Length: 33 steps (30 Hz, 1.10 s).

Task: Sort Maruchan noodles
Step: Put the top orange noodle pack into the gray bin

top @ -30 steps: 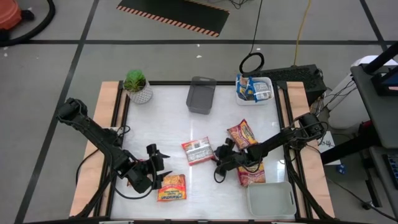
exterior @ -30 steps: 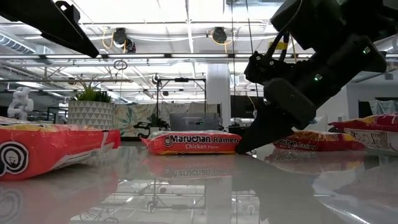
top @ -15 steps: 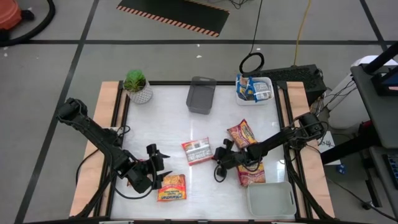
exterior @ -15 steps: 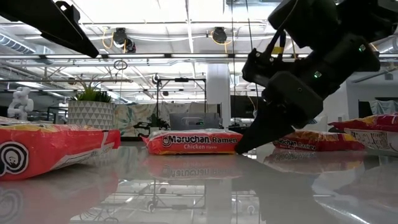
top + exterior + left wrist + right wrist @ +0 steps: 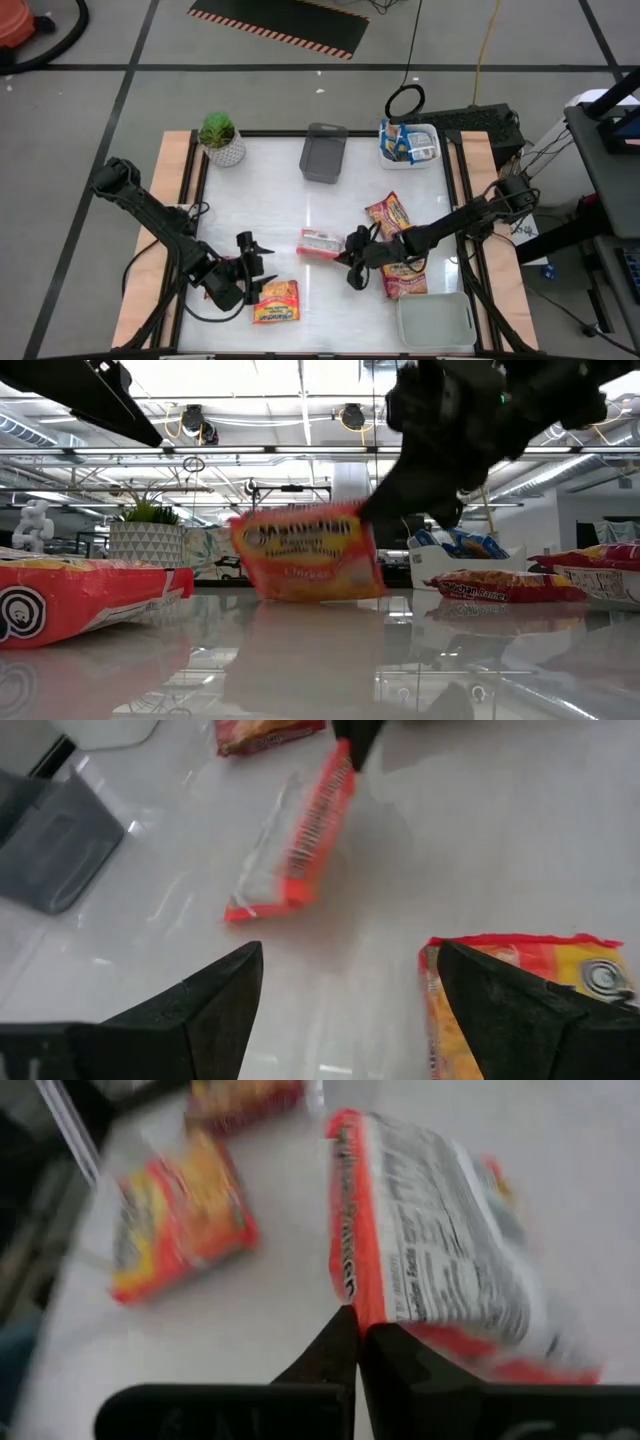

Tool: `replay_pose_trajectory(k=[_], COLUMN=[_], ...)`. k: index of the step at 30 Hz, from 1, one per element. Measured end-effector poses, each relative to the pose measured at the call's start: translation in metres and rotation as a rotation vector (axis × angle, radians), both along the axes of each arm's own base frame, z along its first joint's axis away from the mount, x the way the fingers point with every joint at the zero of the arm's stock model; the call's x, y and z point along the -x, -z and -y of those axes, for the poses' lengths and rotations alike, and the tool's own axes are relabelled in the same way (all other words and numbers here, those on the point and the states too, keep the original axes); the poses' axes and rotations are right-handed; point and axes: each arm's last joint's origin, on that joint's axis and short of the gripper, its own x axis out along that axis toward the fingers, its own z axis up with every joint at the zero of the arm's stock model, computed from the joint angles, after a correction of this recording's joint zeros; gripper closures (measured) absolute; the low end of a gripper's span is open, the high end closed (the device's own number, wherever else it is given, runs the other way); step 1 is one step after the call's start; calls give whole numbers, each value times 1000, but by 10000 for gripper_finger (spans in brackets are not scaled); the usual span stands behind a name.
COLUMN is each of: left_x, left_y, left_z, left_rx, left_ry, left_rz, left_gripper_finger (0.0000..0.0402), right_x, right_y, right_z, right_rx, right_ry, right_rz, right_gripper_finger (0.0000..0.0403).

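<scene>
A red-and-yellow Maruchan packet (image 5: 316, 243) stands tipped up near the table's middle, with my right gripper (image 5: 346, 252) shut on its right end. In the low view the packet (image 5: 305, 555) shows its printed face under the gripper (image 5: 378, 510). My left gripper (image 5: 256, 266) hovers open at the near left, just left of an orange-and-yellow packet (image 5: 276, 301) lying flat; that packet (image 5: 520, 995) lies beside the right-hand finger in the left wrist view. My right gripper pinches the packet's right-hand end, at its sealed edge (image 5: 348, 1308), between its two fingers (image 5: 335, 1348). The fingers come slanting down from the table's right. The packet is tilted steeply, its near long edge lifted and its far long edge low, seemingly on the table.
Two more red-and-yellow packets (image 5: 390, 215) (image 5: 405, 281) lie under my right arm. A white tray (image 5: 435, 321) sits at the near right, a grey tray (image 5: 323, 154) and a white tray with blue packets (image 5: 408, 142) at the far edge, a potted plant (image 5: 220, 138) far left.
My right gripper has shut on the right end of the middle packet and risen. The packet, which lay flat, is now tipped up on its far long edge, with its near long edge lifted and its face turned toward the table's near edge.
</scene>
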Motion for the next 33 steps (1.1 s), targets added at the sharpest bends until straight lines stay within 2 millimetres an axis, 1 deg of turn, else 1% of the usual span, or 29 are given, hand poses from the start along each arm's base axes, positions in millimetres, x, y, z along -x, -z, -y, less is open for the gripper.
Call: replay_pose_trajectory(k=[2, 6, 10, 14, 16, 18, 27, 33], left_x=[0, -2, -12, -26, -32, -36, -54, -66], left_y=[1, 10, 30, 50, 55, 56, 56, 51], left_z=[5, 19, 31, 36, 35, 33, 13, 1], left_rx=[-17, -124, -255, -344, -376, -389, -407, -497], left_ry=[38, 124, 185, 197, 171, 138, 137, 82], left_rz=[9, 23, 9, 18, 33, 50, 9, 39], left_gripper_finger=[96, 96, 96, 96, 96, 96, 96, 96], right_x=[1, 1, 1, 2, 2, 2, 2, 0], right_y=[-7, -12, -12, -12, -12, -12, -13, -17], right_z=[1, 1, 1, 1, 1, -1, -4, -6], right_rx=[-28, -75, -101, -101, -105, -117, -132, -146], right_ry=[40, 81, 95, 96, 90, 67, 39, 5], right_rz=[29, 49, 49, 47, 45, 39, 47, 84], right_gripper_finger=[402, 402, 402, 403, 403, 403, 403, 403])
